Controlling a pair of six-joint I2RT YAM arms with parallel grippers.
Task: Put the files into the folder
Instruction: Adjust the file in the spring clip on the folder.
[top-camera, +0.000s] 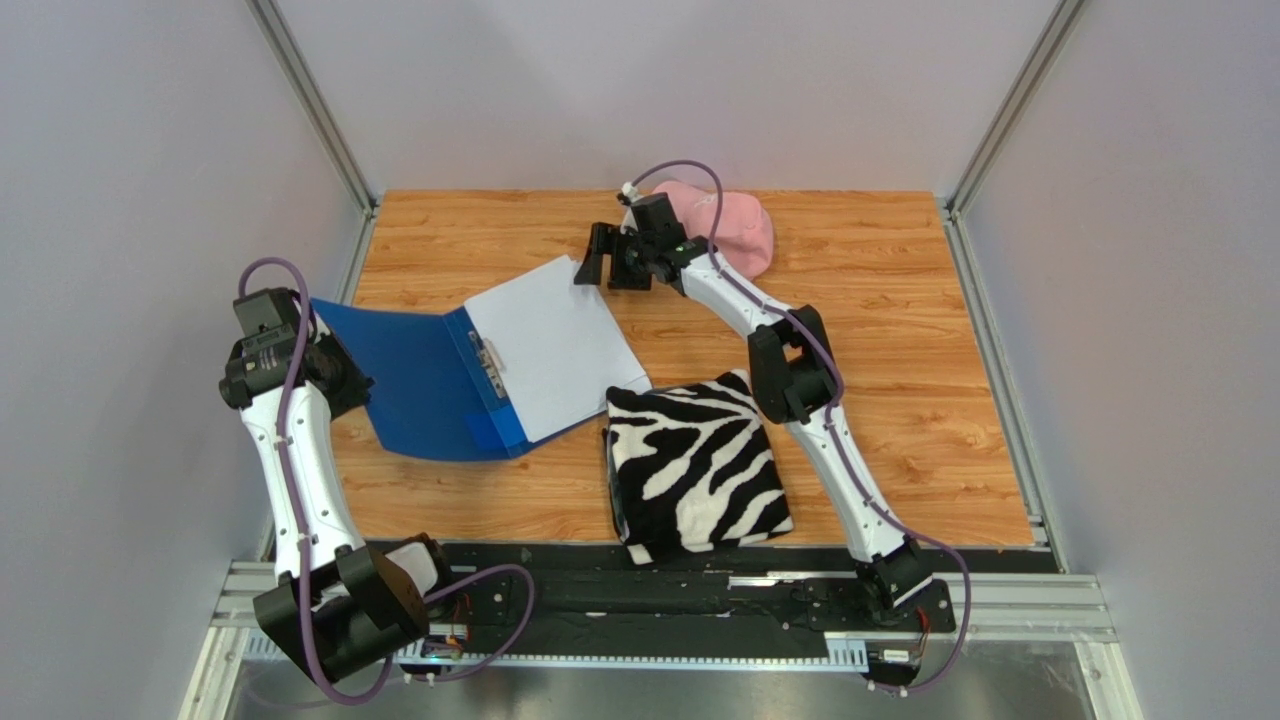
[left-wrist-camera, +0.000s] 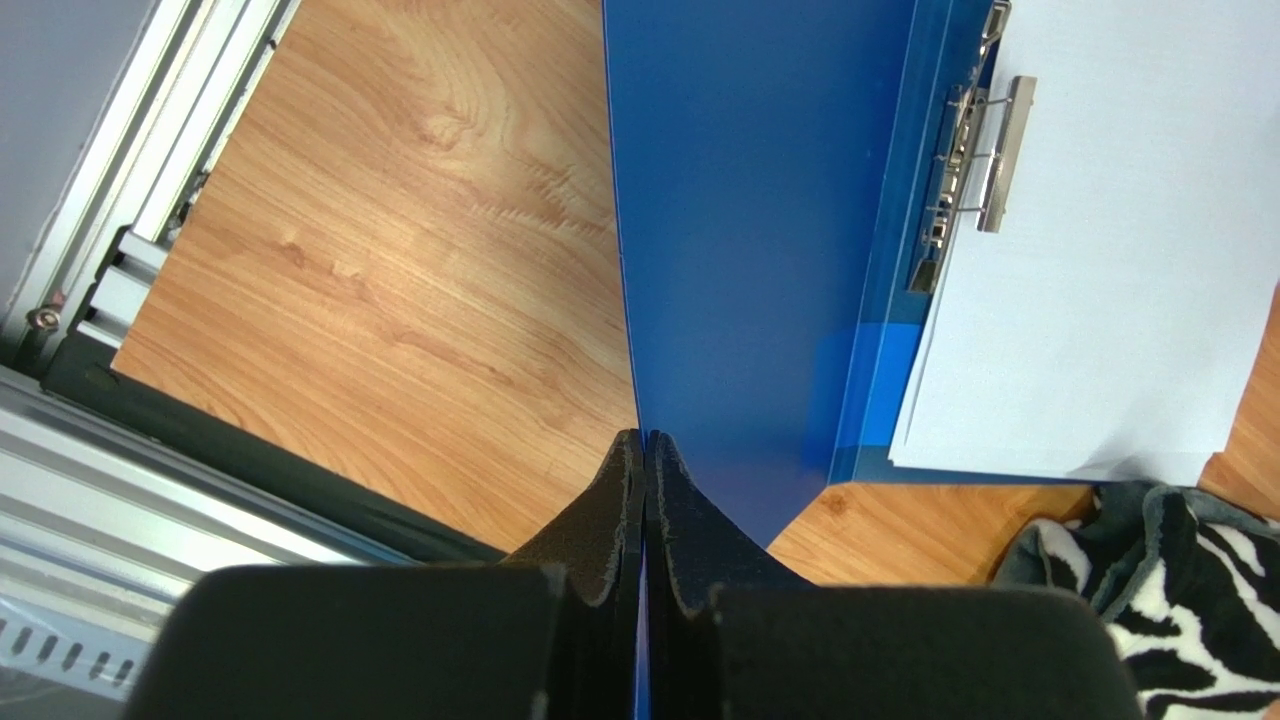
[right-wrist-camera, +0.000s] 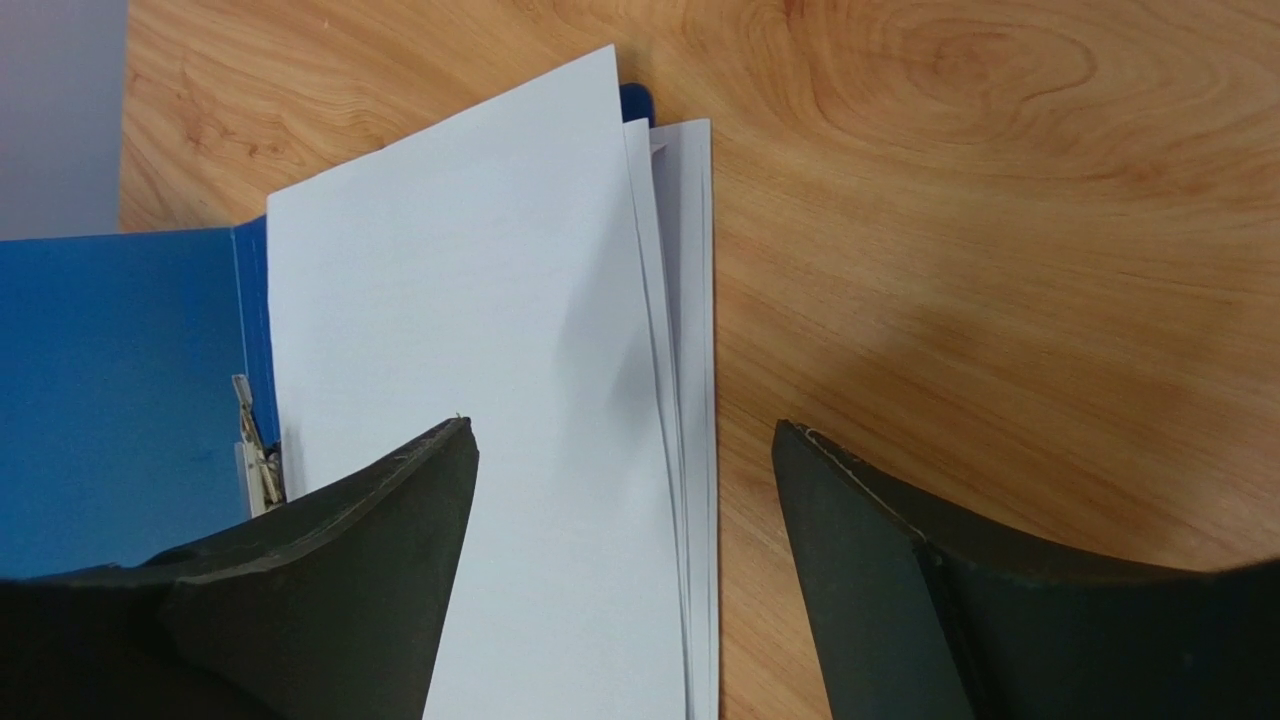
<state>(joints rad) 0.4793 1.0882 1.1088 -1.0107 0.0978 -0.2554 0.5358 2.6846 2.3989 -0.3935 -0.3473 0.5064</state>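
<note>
The blue folder (top-camera: 413, 383) lies open on the wooden table, its metal clip (left-wrist-camera: 977, 158) along the spine. My left gripper (left-wrist-camera: 645, 438) is shut on the edge of the folder's left cover (left-wrist-camera: 736, 225), which is lifted off the table; from above, the left gripper (top-camera: 334, 372) is at that cover's left side. The files (top-camera: 549, 345), a stack of white sheets, rest on the folder's right half with their edges slightly fanned (right-wrist-camera: 684, 375). My right gripper (right-wrist-camera: 624, 435) hangs open over the stack's far edge, one finger over the paper, the other over bare wood; overhead the right gripper (top-camera: 609, 258) is at the far corner.
A zebra-striped folded cloth (top-camera: 694, 462) lies just right of the folder near the front edge, and shows at a corner of the left wrist view (left-wrist-camera: 1187, 578). A pink object (top-camera: 721, 225) sits at the back behind the right wrist. Aluminium rails (left-wrist-camera: 90, 195) border the table.
</note>
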